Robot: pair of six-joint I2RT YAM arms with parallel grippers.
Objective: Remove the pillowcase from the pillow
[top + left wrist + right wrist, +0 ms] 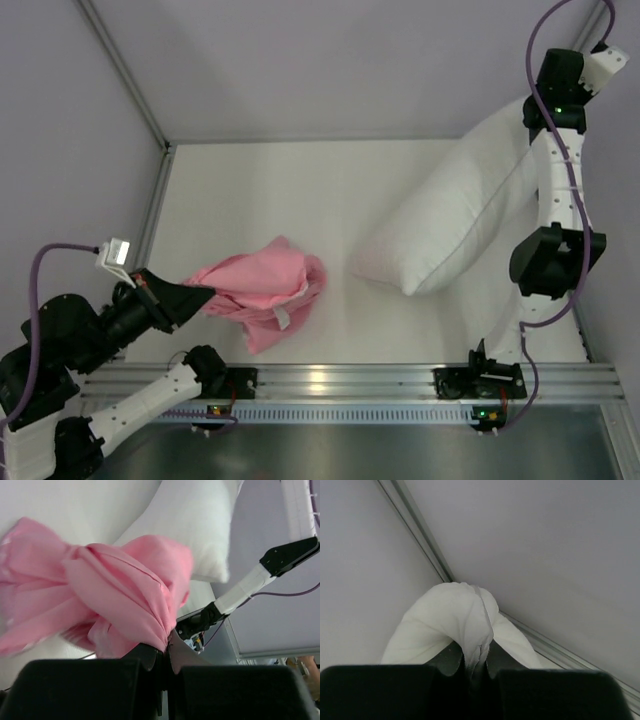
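Note:
The pink pillowcase (pixel 262 288) hangs bunched over the white table at the front left, apart from the pillow. My left gripper (pixel 197 297) is shut on its left end; in the left wrist view the pink cloth (pixel 115 595) is pinched between the jaws of the left gripper (pixel 169 647). The plain white pillow (pixel 450 215) stands tilted at the right, its far corner lifted. My right gripper (pixel 530 112) is shut on that corner; the right wrist view shows white fabric (pixel 455 620) clamped in the right gripper (pixel 479 657).
Grey walls enclose the table at the back, left and right, with a metal frame post (pixel 125 70) at the back left. An aluminium rail (pixel 340 380) with the arm bases runs along the near edge.

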